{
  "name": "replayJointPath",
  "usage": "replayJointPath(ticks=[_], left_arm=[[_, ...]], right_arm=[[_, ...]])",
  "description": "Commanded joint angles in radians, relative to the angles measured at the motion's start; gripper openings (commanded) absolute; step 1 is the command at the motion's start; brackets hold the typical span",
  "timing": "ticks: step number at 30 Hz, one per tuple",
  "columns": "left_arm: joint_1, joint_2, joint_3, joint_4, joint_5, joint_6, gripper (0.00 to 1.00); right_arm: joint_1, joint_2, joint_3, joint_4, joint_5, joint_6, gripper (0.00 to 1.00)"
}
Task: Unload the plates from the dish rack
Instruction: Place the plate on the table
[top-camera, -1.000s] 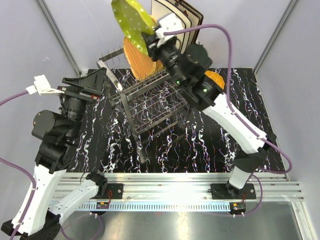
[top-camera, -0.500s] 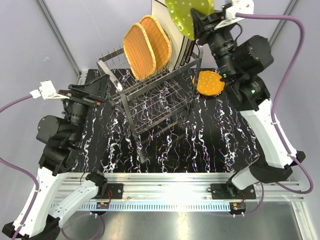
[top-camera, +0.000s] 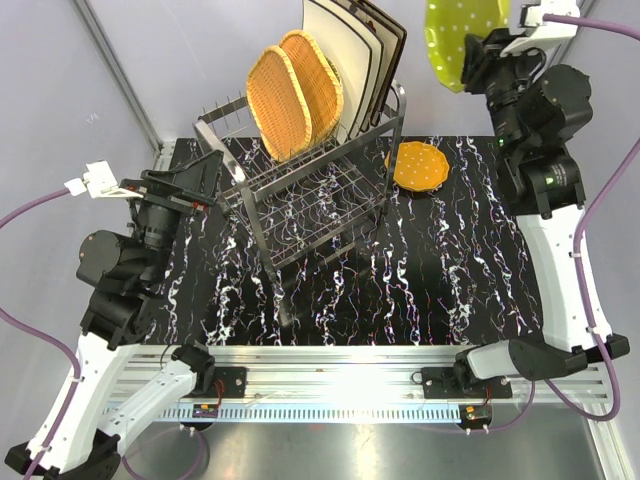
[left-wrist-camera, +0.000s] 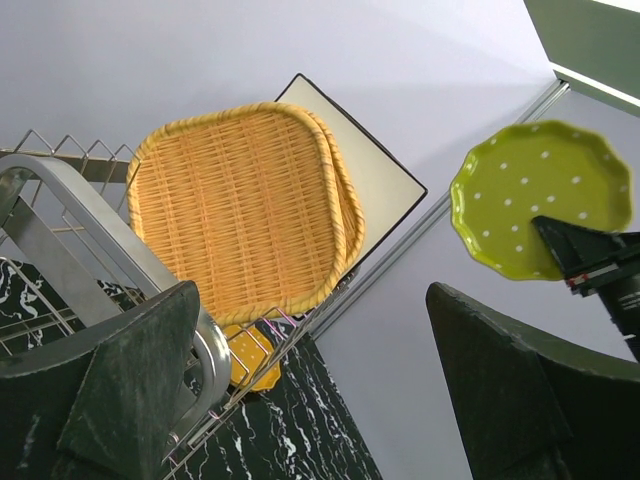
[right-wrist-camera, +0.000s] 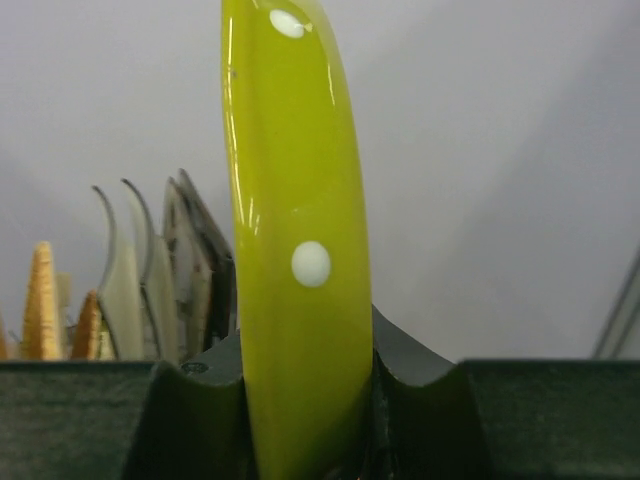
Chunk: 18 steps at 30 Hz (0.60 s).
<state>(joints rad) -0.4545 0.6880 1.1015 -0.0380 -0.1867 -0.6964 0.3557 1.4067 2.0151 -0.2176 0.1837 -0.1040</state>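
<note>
The right fingers (right-wrist-camera: 190, 415) are clamped on the rim of one green dotted plate (right-wrist-camera: 295, 250), which stands on edge between them. The top view shows it held high above the far right of the counter (top-camera: 450, 290), well clear of the dish rack (top-camera: 310, 215). The left fingers (left-wrist-camera: 130, 390) are spread wide and hold nothing, and they wait near the rack's left end.

The step in hand looks like the carry-over: a plate is out of the rack but not yet set down. The next move probably calls for bringing it down and turning it flat, either beside or on top of the single orange dotted plate (top-camera: 420, 165) lying on the counter just right of the rack.

Standing in the rack's upper tier are two wicker plates (top-camera: 290, 95), and behind them at least three cream square plates (top-camera: 340, 50) (their edges crowd together, so the exact number is uncertain). That leaves at least five to unload.
</note>
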Motion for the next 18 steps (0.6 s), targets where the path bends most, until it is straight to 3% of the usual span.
replayJointPath(ticks=[1,10,18], left_arm=[[-0.001,-0.001,-0.009,0.073,0.023,0.014,0.99],[-0.001,0.015,-0.015,0.075,0.044,0.018,0.99],[-0.001,0.019,-0.008,0.061,0.047,0.031,0.99]], right_arm=[[-0.087,-0.072,-0.004,0.116,-0.016,0.098,0.00],[-0.314,-0.092,-0.128,0.046,-0.068,0.260,0.00],[-0.512,-0.017,-0.188,-0.037,-0.181,0.417,0.00]])
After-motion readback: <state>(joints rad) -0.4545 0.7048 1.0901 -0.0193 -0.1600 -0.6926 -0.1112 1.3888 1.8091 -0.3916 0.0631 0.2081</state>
